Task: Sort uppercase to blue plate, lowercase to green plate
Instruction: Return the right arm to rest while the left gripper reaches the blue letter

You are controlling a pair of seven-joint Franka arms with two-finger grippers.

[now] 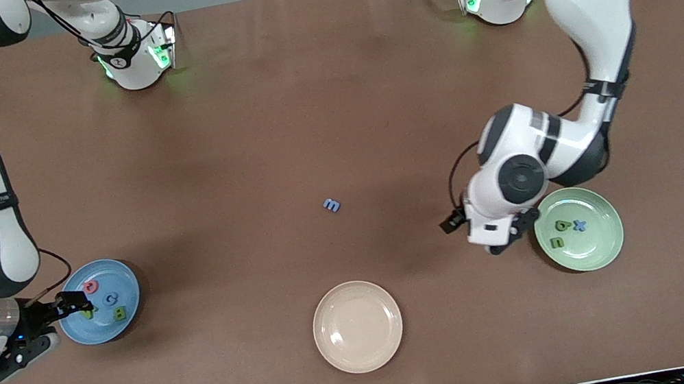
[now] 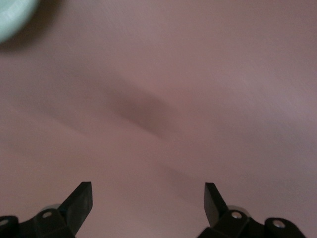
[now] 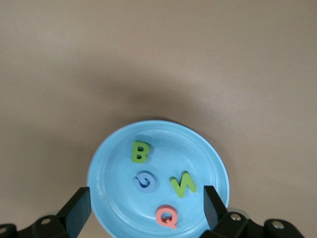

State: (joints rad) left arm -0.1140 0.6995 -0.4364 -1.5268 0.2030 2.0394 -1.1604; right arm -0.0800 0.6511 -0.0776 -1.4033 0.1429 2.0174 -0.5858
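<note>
While the tiny blue foam lowercase m (image 1: 332, 205) lies alone on the brown table (image 1: 329, 117), farther from the front camera than the cream-beige plate (image 1: 357, 326), I judge it the last unsorted letter. It sits well apart from both jaws: my left gripper (image 2: 148, 198), released, hovers beside the pale green plate (image 1: 579, 229); my right gripper (image 3: 146, 206), released, hangs over the blue plate (image 3: 114, 168) with four capitals.

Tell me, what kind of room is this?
Probably a robot lab. Two white arms are bolted to a brown table, cables run along its edge, and foam letters sit sorted in a blue plate and a green plate like a test.
</note>
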